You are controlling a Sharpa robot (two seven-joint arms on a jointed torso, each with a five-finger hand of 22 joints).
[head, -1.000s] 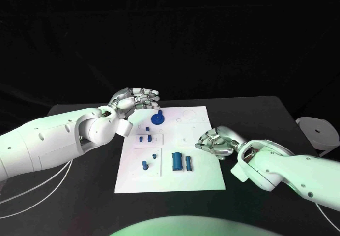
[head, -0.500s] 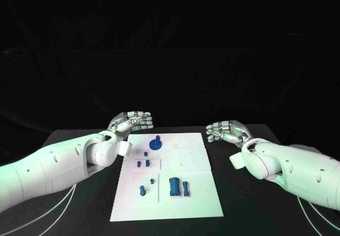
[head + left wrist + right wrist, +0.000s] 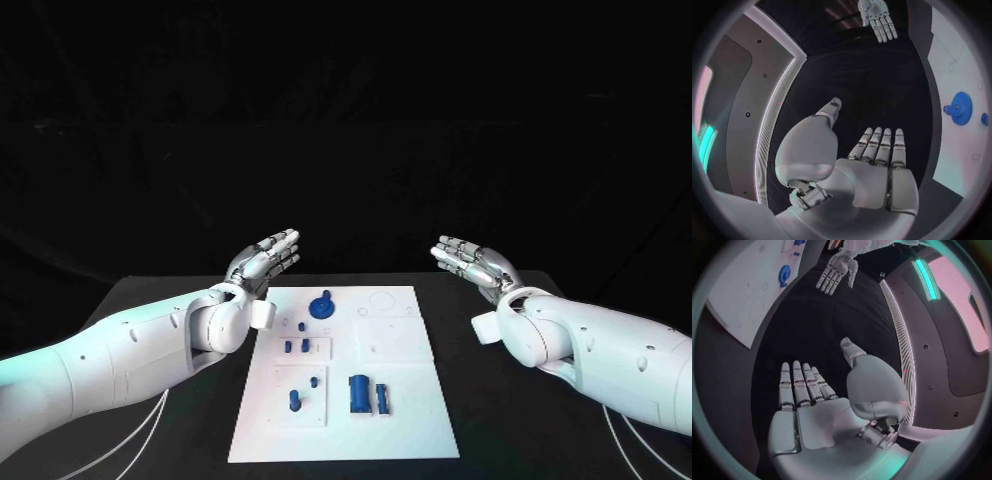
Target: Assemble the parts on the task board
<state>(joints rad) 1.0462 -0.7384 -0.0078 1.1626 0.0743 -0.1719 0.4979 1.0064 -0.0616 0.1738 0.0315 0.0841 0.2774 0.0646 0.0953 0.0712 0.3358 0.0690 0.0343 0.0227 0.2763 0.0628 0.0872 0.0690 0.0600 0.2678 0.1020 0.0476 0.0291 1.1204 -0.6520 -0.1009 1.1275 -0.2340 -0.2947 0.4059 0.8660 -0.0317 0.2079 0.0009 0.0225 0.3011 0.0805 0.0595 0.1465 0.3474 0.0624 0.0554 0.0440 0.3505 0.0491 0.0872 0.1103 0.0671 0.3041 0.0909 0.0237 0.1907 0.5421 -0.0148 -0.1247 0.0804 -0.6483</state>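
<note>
Lying mid-worktop, the task board carries all the blue parts: gear at the far end, small pegs in the middle, bigger blocks nearer the robot. Some look seated, others loose, so assembly prob. partway w/ more left. Left hand & right hand hover raised past the board's far end, fingers straight & apart, holding nothing.
</note>
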